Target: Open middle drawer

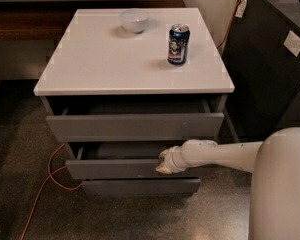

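The middle drawer point(115, 169) is a flat grey front under the white-topped cabinet point(105, 69), pulled out a little so a dark gap shows above it. My gripper point(164, 162) comes in from the right on a white arm and sits at the top edge of that front, right of centre, touching it. The top drawer point(135, 126) above it also stands pulled out. The bottom drawer point(140, 186) is set further back.
A white bowl point(134, 20) and a blue soda can point(178, 44) stand on the cabinet top. An orange cable point(50, 179) lies on the floor at the left. A dark cabinet point(270, 64) stands close on the right. My white body point(282, 194) fills the lower right.
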Available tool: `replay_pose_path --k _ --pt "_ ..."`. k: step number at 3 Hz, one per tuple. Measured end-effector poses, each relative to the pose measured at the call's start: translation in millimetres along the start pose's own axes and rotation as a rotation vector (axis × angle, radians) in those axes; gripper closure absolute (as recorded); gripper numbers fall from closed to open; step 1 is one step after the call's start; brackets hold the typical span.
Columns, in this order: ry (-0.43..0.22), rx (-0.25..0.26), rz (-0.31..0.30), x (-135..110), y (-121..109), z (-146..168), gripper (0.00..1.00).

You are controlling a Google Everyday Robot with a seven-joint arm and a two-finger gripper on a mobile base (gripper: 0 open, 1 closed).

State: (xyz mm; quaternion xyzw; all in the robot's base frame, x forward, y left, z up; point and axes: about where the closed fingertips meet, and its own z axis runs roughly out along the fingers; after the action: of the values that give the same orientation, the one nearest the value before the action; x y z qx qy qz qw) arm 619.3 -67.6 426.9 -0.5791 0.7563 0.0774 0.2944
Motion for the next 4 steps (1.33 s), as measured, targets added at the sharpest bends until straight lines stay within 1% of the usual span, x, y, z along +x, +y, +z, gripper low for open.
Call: replay_pose_path --k 1,2,3,4 --pt "0.0 0.0 0.0 -0.1 0.2 0.0 0.61" --pt "-0.005 -0.009 -0.003 -2.3 5.8 0.0 0.82" --pt "-0.007 -0.014 -0.004 -2.1 8.3 -0.7 1.0" --pt "-0.007 -0.014 -0.005 -2.1 8.3 -0.8 1.0"
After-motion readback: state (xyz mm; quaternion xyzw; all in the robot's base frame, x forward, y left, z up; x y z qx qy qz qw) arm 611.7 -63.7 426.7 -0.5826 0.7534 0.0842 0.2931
